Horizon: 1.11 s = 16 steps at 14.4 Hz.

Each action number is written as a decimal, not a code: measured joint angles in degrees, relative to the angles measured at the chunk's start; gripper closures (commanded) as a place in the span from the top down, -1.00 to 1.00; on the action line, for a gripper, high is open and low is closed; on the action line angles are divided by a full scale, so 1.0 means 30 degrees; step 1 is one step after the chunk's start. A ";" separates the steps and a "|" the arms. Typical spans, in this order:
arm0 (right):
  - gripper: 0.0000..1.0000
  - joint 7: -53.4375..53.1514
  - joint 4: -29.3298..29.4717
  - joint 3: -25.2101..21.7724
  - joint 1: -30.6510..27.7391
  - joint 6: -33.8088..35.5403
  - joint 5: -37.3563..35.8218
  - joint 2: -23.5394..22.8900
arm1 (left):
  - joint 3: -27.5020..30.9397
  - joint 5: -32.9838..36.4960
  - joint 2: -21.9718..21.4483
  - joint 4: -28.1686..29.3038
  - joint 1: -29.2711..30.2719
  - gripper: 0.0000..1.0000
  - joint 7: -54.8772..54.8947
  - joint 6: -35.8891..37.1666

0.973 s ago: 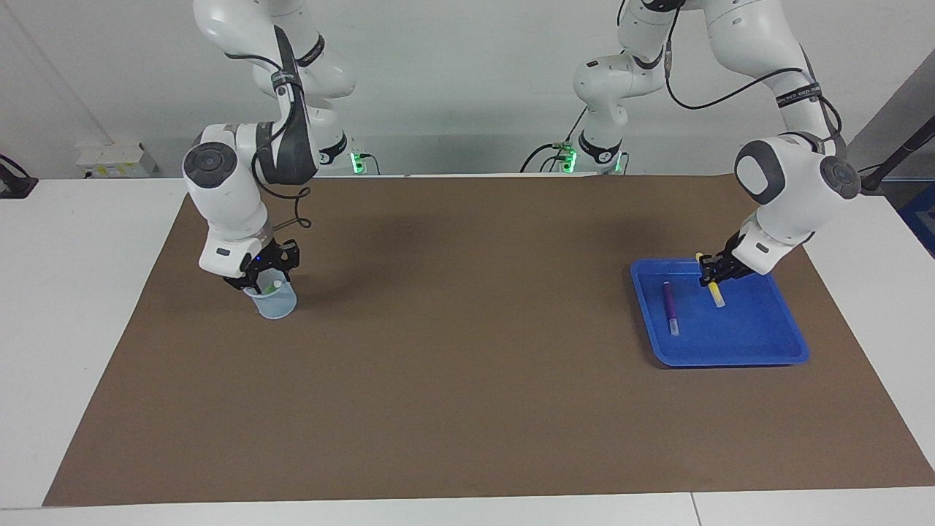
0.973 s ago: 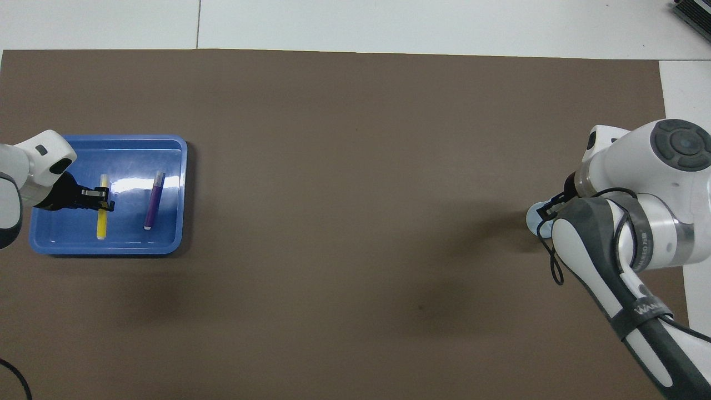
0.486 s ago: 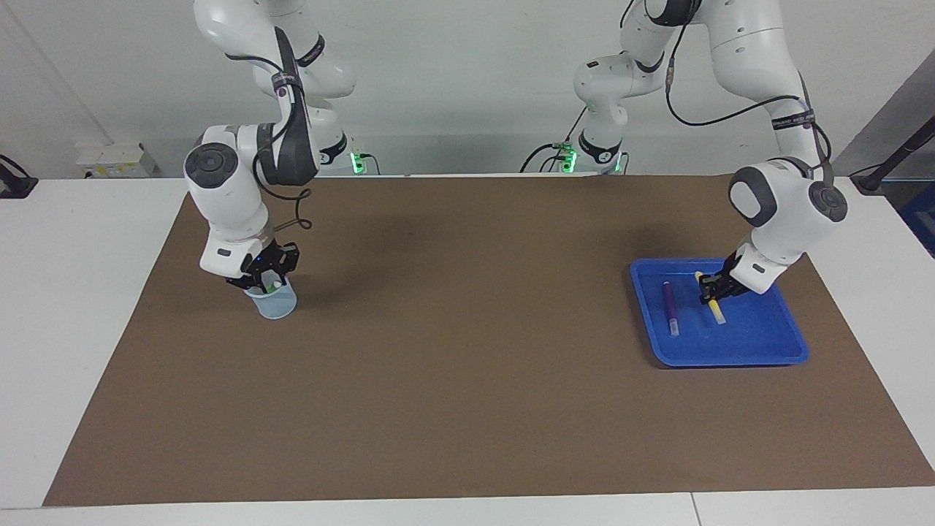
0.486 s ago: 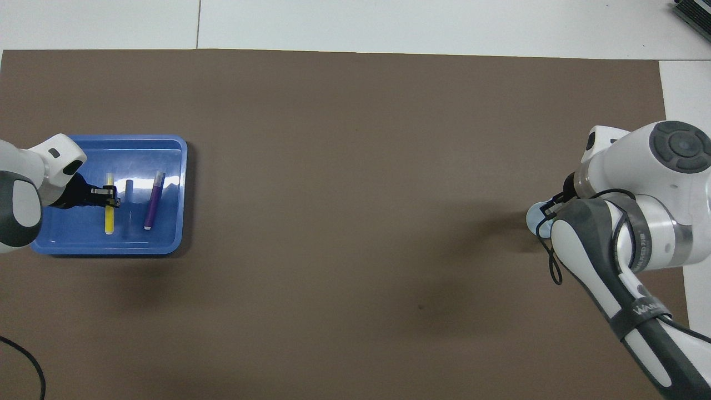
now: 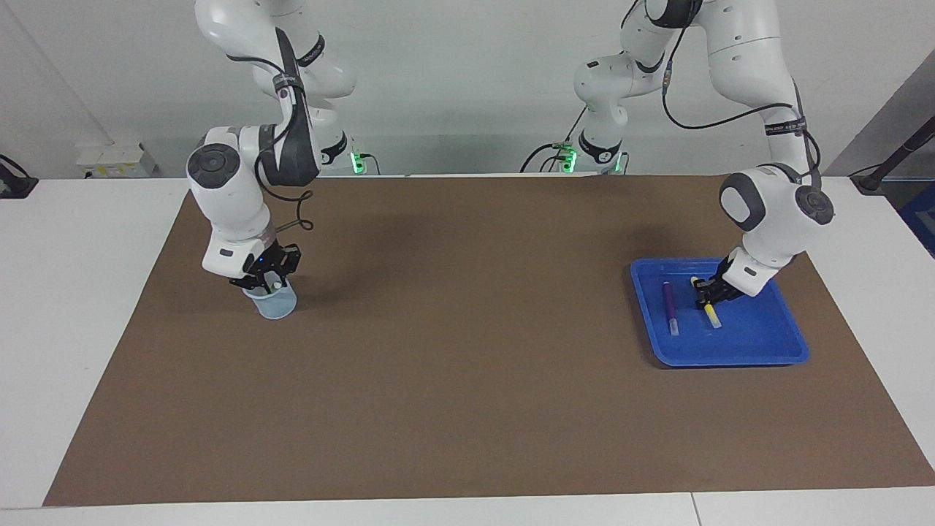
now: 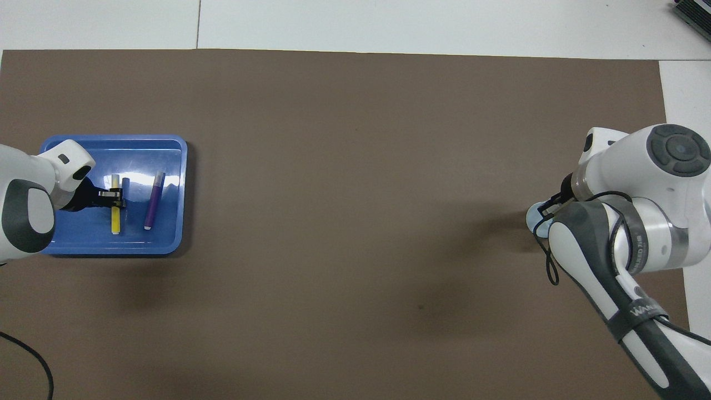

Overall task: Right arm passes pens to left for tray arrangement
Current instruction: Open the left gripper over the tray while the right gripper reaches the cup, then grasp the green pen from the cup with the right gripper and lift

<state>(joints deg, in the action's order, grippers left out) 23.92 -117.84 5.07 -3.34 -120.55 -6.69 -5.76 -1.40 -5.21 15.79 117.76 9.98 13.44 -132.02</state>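
The blue tray [image 5: 760,349] [image 6: 172,244] sits toward the left arm's end of the table. A purple pen [image 5: 669,305] [image 6: 153,201] lies in it. My left gripper [image 5: 707,295] [image 6: 115,199] is shut on a yellow pen [image 5: 709,315] [image 6: 115,219] and holds it low over the tray floor, beside the purple pen. At the right arm's end, my right gripper [image 5: 267,281] reaches down into the mouth of a small translucent cup [image 5: 277,305] [image 6: 532,218]. A pen's whitish tip [image 5: 276,284] shows in the cup under it. In the overhead view the right arm hides its gripper and most of the cup.
A brown mat [image 5: 467,380] covers the table from one arm's end to the other. White tabletop [image 5: 73,292] borders it. A black cable [image 6: 33,361] hangs from the left arm, above the mat.
My left gripper has come down with the yellow pen, closer to the tray floor and to the purple pen. My right gripper has stayed at the cup's mouth.
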 measured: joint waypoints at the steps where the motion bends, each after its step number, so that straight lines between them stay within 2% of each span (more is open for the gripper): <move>1: -0.97 0.0000 0.0001 0.0003 -0.0009 0.0000 0.0015 0.0007 | -0.0002 0.0003 -0.0008 0.0018 0.0000 -0.76 0.0001 -0.0031; 2: -1.00 0.0000 0.0041 0.0012 -0.0011 -0.0011 0.0023 0.0041 | -0.0004 0.0008 -0.0016 0.0038 0.0000 -0.35 0.0002 -0.0063; 3: -1.00 0.0000 0.0058 0.0004 -0.0040 0.0000 0.0026 0.0068 | -0.0007 0.0010 -0.0030 0.0064 -0.0001 -0.06 0.0008 -0.0106; 4: -1.00 0.0000 0.0068 0.0000 -0.0087 0.0019 0.0028 0.0068 | -0.0031 0.0011 -0.0028 0.0099 -0.0003 0.00 0.0026 -0.0232; 5: -1.00 0.0000 0.0129 0.0000 -0.0121 0.0147 0.0031 0.0067 | -0.0100 0.0011 0.0005 0.0121 -0.0018 0.22 0.0028 -0.0393; 6: -1.00 0.0000 0.0288 -0.0001 -0.0149 0.0543 0.0031 0.0068 | -0.0170 0.0011 0.0057 0.0122 -0.0027 0.36 0.0028 -0.0562; 8: -1.00 0.0139 0.1014 0.0003 -0.0189 0.1946 0.0030 0.0093 | -0.0207 0.0012 0.0142 0.0112 -0.0027 0.37 0.0028 -0.0838; 13: -1.00 0.0739 0.4367 0.0532 -0.0040 0.6574 0.0669 0.0978 | -0.0181 0.0011 0.0200 -0.0092 -0.0025 0.38 0.0028 -0.0808; 16: -1.00 0.0739 0.6035 0.1033 0.0388 0.8512 0.1587 0.1854 | -0.0188 0.0005 0.0206 -0.0942 -0.0025 0.44 0.0027 0.0511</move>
<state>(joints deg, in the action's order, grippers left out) 26.14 -99.73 8.17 -2.17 -95.01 -1.93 -0.20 -1.96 -5.19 16.41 114.93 9.90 13.52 -130.48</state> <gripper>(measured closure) 0.815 0.300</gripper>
